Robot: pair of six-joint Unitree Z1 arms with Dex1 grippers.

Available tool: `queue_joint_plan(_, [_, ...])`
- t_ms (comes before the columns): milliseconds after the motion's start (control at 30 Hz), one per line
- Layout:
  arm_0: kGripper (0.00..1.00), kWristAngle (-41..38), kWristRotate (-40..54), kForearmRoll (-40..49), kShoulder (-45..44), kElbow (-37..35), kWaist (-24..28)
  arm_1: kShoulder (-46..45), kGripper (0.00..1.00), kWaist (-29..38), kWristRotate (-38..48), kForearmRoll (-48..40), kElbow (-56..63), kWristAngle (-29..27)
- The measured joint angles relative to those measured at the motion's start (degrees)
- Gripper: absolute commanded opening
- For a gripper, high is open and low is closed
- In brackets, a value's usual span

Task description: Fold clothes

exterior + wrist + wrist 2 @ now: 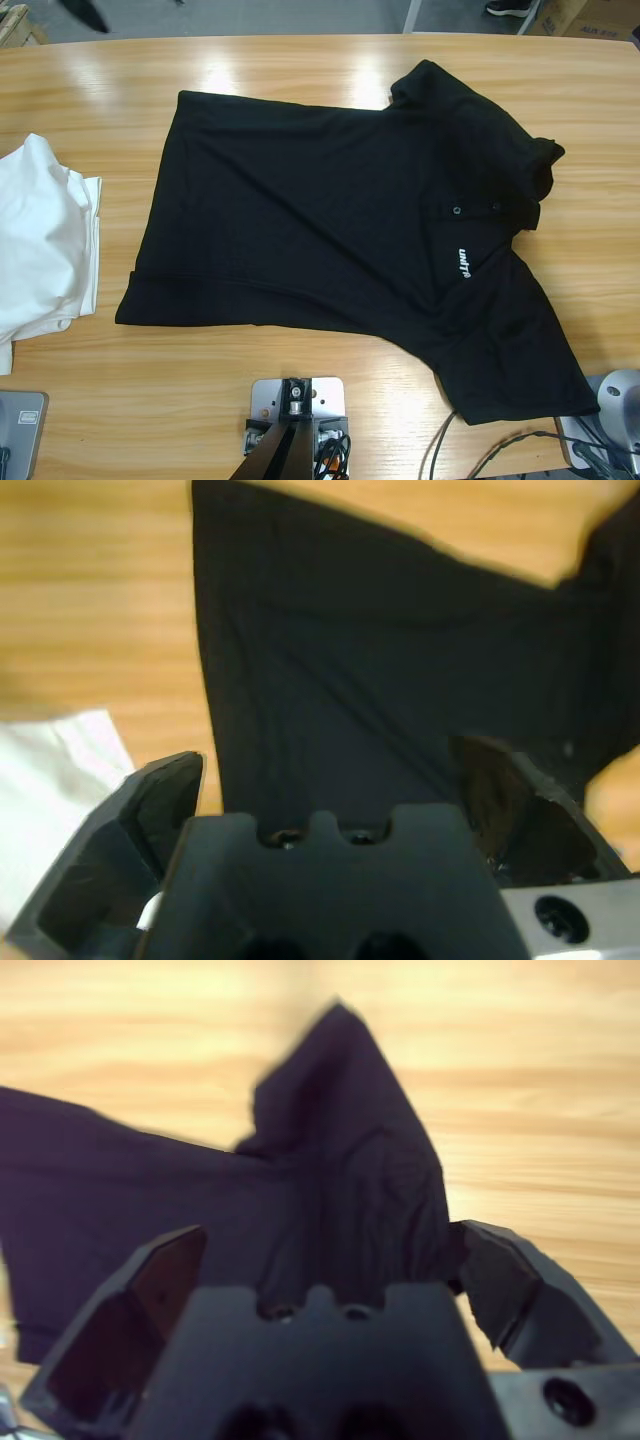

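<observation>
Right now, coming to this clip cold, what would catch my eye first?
The black polo spread flat across the middle of the wooden table, collar toward the right, with a small white logo on its chest. Next, the pile of white shirts at the table's left edge. Both wrist views look over open jaws at the black fabric.

White shirts [40, 240] cut by left edge

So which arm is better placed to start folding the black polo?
Probably the right: its gripper, jaws open, looks straight at a sleeve tip of the black polo. The left gripper faces the hem.
</observation>
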Motion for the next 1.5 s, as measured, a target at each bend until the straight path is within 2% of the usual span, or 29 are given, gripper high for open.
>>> queue_joint_plan(67, [0.968, -0.86, 1.77, 0.00, -7.41, 10.38, -0.84, -8.60, 0.987, 1.16, 1.72, 0.01, 8.34, -0.12])
queue_joint_plan(167, [0.984, -3.17, 4.57, -2.12, -17.82, 24.79, -2.86, -21.69, 0.987, 2.74, 3.00, -2.13, 30.66, 2.27])
queue_joint_plan(267, [1.000, -3.94, 8.57, -3.36, -24.13, 35.14, -7.04, -33.92, 0.929, 3.41, 7.07, -7.74, 53.28, 4.43])
queue_joint_plan(333, [1.000, -3.95, 11.46, -4.71, -26.72, 40.79, -8.35, -41.41, 0.901, 4.59, 12.87, -11.52, 66.01, 4.72])
queue_joint_plan(500, [1.000, -3.95, 22.10, -6.96, -28.06, 46.62, -10.55, -55.04, 0.889, 9.63, 31.73, -22.94, 91.82, 4.98])
queue_joint_plan(600, [1.000, -3.95, 24.00, -8.11, -28.06, 47.68, -11.60, -56.61, 0.766, 15.84, 40.96, -28.49, 102.26, 5.78])
queue_joint_plan(667, [1.000, -3.95, 24.37, -8.63, -28.06, 48.74, -12.31, -56.61, 0.759, 21.62, 46.45, -32.45, 108.06, 6.36])
queue_joint_plan(800, [1.000, -3.95, 24.65, -10.29, -28.06, 50.51, -12.84, -56.63, 0.702, 32.69, 57.32, -34.97, 112.46, 6.10])
queue_joint_plan(933, [1.000, -3.95, 27.24, -11.94, -28.05, 52.11, -13.35, -56.60, 0.701, 42.58, 70.92, -35.08, 113.75, 3.03])
queue_joint_plan(1033, [1.000, -3.95, 29.78, -13.45, -28.05, 54.41, -13.61, -55.35, 0.688, 45.69, 77.66, -35.24, 114.01, 1.83])
queue_joint_plan(1100, [1.000, -3.95, 30.32, -14.20, -28.04, 55.67, -14.48, -53.92, 0.602, 46.95, 81.45, -36.09, 114.43, 1.74])
queue_joint_plan(1167, [1.000, -3.95, 30.33, -14.65, -27.98, 56.44, -15.99, -52.88, 0.578, 48.48, 85.56, -37.97, 115.54, 1.74])
queue_joint_plan(1200, [1.000, -3.95, 30.33, -14.83, -27.83, 56.54, -16.55, -52.62, 0.582, 49.16, 87.55, -39.42, 116.58, 1.75])
queue_joint_plan(1233, [1.000, -3.95, 30.33, -15.01, -27.61, 56.59, -16.91, -52.46, 0.656, 49.98, 89.01, -40.57, 117.56, 1.76])
queue_joint_plan(1267, [1.000, -3.95, 30.33, -15.14, -27.34, 56.63, -17.19, -52.37, 0.781, 50.80, 90.28, -41.27, 118.28, 1.81])
queue_joint_plan(1333, [1.000, -3.95, 30.33, -15.30, -26.75, 56.67, -17.67, -52.29, 0.757, 52.55, 93.19, -42.14, 119.04, 2.07])
queue_joint_plan(1400, [1.000, -3.95, 30.33, -15.44, -26.38, 56.67, -18.31, -52.29, 0.620, 54.93, 97.27, -42.34, 119.34, 2.59])
queue_joint_plan(1500, [0.998, -3.95, 30.33, -15.64, -26.19, 56.68, -18.80, -52.69, 0.659, 58.94, 104.31, -42.13, 119.45, 2.46])
